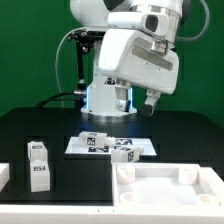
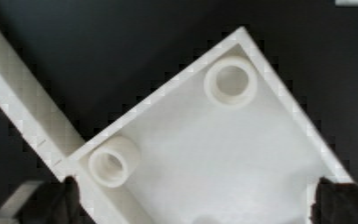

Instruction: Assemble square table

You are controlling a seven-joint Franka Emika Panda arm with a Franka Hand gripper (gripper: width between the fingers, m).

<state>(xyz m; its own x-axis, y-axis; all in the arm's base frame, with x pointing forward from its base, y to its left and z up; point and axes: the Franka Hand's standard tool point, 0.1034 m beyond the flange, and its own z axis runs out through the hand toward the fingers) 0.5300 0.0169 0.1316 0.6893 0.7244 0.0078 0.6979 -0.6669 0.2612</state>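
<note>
None of the legs [image 1: 38, 168] looks fitted; the square top [image 1: 165, 186] lies with empty sockets [image 2: 229, 80]. The gripper [image 1: 136, 101] hangs overhead, jaws apart, holding nothing.

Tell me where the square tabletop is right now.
In the exterior view, the square tabletop lies at the lower right of the black table, just in front of the marker board.

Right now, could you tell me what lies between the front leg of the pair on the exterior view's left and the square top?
Only bare black table, seen in the exterior view, from leg to square top; the marker board lies farther back.
</note>
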